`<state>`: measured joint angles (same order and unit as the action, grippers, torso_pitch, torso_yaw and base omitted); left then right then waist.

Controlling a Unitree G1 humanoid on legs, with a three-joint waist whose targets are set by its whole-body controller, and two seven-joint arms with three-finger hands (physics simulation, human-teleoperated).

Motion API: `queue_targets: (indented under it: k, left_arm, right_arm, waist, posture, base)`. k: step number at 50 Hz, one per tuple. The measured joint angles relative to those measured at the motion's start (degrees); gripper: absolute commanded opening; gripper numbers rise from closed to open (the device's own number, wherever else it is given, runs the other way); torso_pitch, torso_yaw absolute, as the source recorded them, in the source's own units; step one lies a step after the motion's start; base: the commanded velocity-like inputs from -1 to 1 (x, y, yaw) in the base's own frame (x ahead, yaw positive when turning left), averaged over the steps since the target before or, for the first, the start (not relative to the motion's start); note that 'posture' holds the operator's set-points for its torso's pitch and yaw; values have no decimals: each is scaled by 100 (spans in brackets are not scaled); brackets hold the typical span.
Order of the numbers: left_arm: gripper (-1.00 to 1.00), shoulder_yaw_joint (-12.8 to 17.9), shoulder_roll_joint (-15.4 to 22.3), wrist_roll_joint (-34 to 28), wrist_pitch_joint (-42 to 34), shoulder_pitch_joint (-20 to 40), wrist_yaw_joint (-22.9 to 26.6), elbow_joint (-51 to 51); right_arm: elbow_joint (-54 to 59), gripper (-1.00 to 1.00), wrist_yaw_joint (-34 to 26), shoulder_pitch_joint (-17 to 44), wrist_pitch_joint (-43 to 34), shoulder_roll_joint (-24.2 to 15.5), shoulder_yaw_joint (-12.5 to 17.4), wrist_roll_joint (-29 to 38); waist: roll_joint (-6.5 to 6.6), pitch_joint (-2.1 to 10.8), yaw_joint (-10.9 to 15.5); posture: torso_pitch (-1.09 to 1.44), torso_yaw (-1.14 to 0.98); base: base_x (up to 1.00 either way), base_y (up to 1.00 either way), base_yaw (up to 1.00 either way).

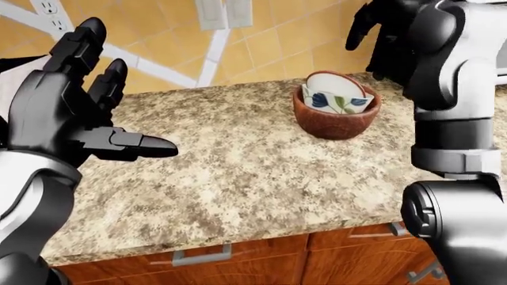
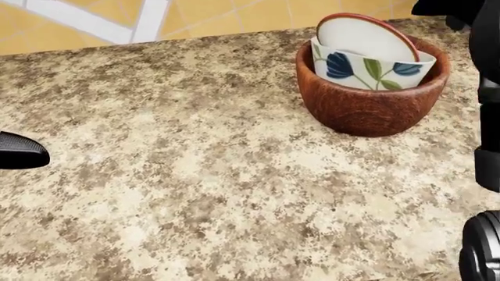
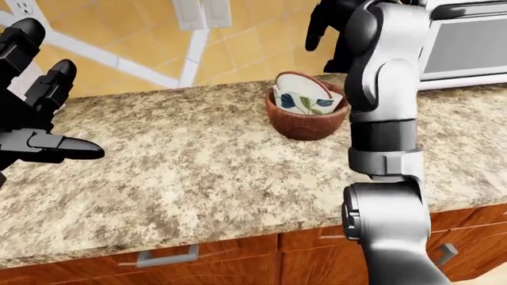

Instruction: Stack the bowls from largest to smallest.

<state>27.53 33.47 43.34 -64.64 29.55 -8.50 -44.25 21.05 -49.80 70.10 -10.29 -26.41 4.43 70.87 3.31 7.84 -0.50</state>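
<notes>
Bowls look nested: brown bowl holds floral bowl and tilted small bowl. My left hand and right hand hang open; next I'd level the top one.

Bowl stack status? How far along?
Looks mostly done: the white flower-patterned bowl sits inside the brown wooden bowl, with a small white brown-rimmed bowl on top, tilted rather than seated flat. Nothing in hand: left hand and right hand are open, apart from the stack. Left: perhaps levelling the top bowl.
</notes>
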Motion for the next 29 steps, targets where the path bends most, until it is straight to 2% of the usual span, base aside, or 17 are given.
queue_targets:
  k: [5, 11, 14, 18, 24, 29]
  left_arm:
    - [100, 9, 31, 181, -135, 120, -171, -62]
    - [100, 129, 171, 558, -221, 162, -460, -154]
    - [100, 223, 246, 740, -155, 13, -534, -183]
    - [100, 379, 395, 972, -96, -108, -672, -151]
    - [100, 686, 558, 1284, 232, -568, -742, -224]
    - [100, 1099, 697, 1420, 476, -1000, -650, -255]
  right_arm:
    - [-1965, -4, -854, -940, -152, -275, 405, -325]
    - [-3729, -3, -1626, -2024, -585, -868, 1057, -1066]
    - [-4459, -1, -1821, -2588, -916, -1351, 1639, -1644]
    - [-5029, 0, -1753, -3221, -1387, -1874, 2209, -2343]
    - [-5716, 2, -1495, -4193, -1867, -2192, 3032, -3320]
    - [-5856, 7, -1014, -4971, -2015, -2170, 4288, -4327]
  waist:
    - [-38, -4, 4]
    - [-69, 10, -13]
    - [-87, 21, -4]
    - [-117, 61, -40]
    - [-138, 110, -57]
    - [-188, 113, -48]
  posture:
    - [-26, 0]
    - [-26, 0]
    - [-26, 0]
    - [-26, 0]
    - [-26, 0]
    - [-26, 0]
  base:
    - [0, 0, 0]
    - [0, 0, 0]
    - [0, 0, 0]
    - [0, 0, 0]
    - [0, 0, 0]
    - [0, 0, 0]
